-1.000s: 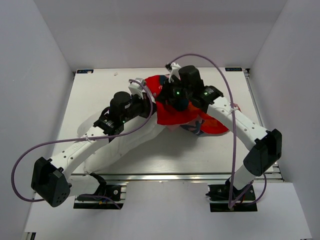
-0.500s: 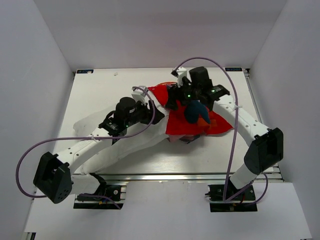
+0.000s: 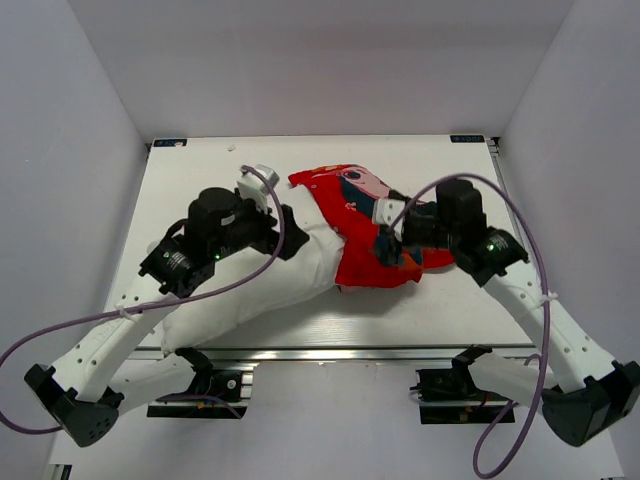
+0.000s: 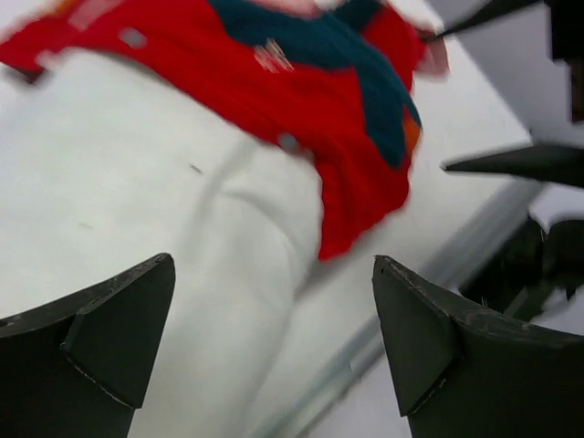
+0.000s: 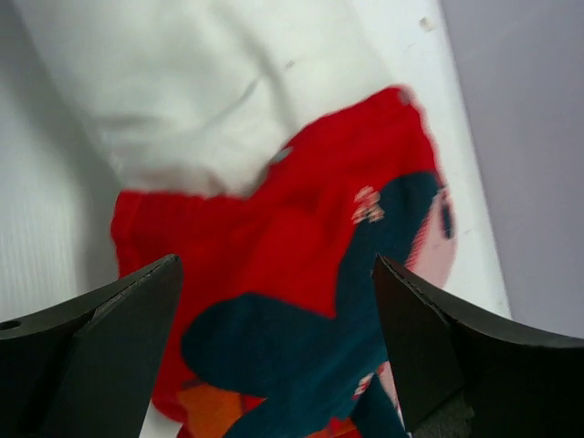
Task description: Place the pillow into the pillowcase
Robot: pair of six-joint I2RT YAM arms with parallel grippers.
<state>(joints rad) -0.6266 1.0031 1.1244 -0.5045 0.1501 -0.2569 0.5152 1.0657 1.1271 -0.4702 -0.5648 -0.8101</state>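
Note:
The white pillow [image 3: 250, 290] lies slantwise on the table, from the near left toward the middle. Its far right end is covered by the red pillowcase [image 3: 360, 255], which lies crumpled with its cartoon print up. My left gripper [image 3: 290, 230] hangs open just left of the pillowcase, above the pillow. The left wrist view shows pillow [image 4: 210, 228] and pillowcase [image 4: 301, 82] beyond my empty left gripper [image 4: 274, 260]. My right gripper [image 3: 385, 245] is open at the case's right side. In its wrist view the right gripper [image 5: 276, 260] hovers over the pillowcase [image 5: 292, 219], with the pillow [image 5: 201, 91] beyond.
The white table [image 3: 450, 300] is boxed in by pale walls at the left, back and right. A metal rail [image 3: 350, 352] runs along its near edge. Purple cables [image 3: 270, 250] loop from both arms over the work area.
Both grippers have opened and let go of the pillowcase, which now rests on the pillow's end. The left arm drew back leftward, the right arm back to the right and nearer.

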